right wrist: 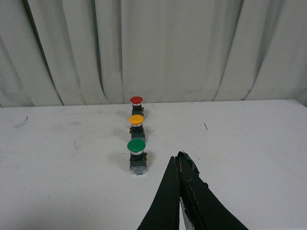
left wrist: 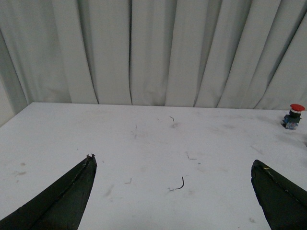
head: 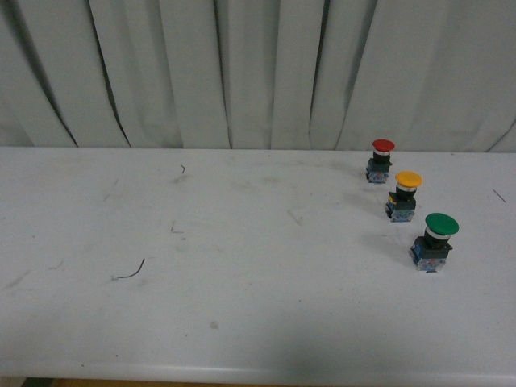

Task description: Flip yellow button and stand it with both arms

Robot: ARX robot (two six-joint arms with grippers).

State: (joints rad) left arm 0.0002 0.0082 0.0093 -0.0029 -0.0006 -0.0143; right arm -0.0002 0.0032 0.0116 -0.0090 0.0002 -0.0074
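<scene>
Three push-buttons stand on the counter (head: 242, 266), all cap up: one red button (head: 380, 160), one yellow button (head: 404, 196) and one green button (head: 435, 241). They form one line, the yellow button between the other two. Two grippers show in the wrist views: one left gripper (left wrist: 172, 165), one right gripper (right wrist: 180, 160). One grey curtain (head: 258, 72) hangs behind the counter.

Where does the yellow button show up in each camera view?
Front view: yellow button stands at right, between the red button and green button.
Left wrist view: not in it; only the red button shows.
Right wrist view: yellow button, middle of the row.
Shared landmark: the red button.
</scene>
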